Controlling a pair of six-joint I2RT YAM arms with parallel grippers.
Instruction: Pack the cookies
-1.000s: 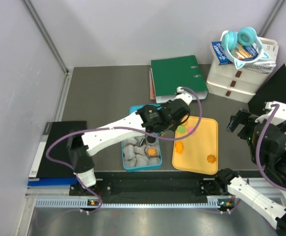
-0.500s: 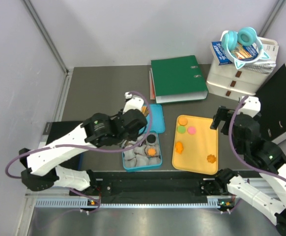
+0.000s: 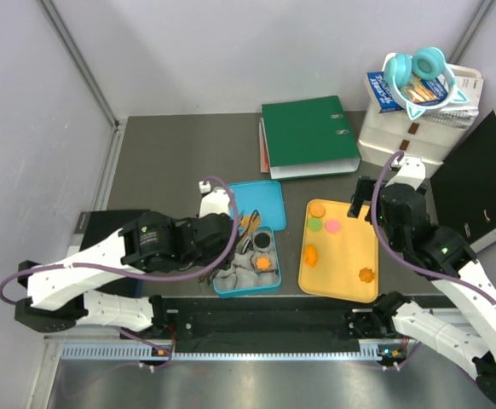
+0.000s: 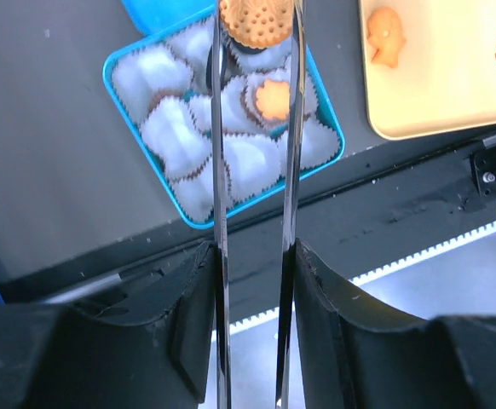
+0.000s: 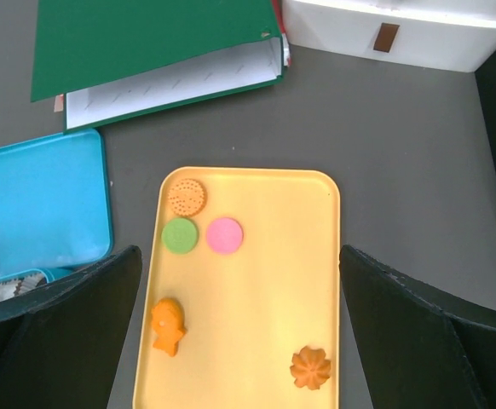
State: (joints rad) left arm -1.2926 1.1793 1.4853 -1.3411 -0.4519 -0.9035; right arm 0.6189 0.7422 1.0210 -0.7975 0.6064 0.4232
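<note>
text: none legible | blue packet (image 3: 381, 90) on white drawers (image 3: 401, 143): print too small to read

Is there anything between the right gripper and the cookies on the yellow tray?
Nothing visible. The open right gripper hangs above the tray, and its five cookies lie uncovered.

Cookies (image 5: 180, 235) orange, green, pink; tray (image 5: 265, 290) yellow-orange; lid (image 5: 39, 204) blue; liners (image 4: 175, 136) white; binder (image 5: 146, 43) green.

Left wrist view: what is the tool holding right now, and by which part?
The left tool squeezes metal tongs across both arms. The tong tips in turn pinch a round tan cookie by its opposite edges.
</note>
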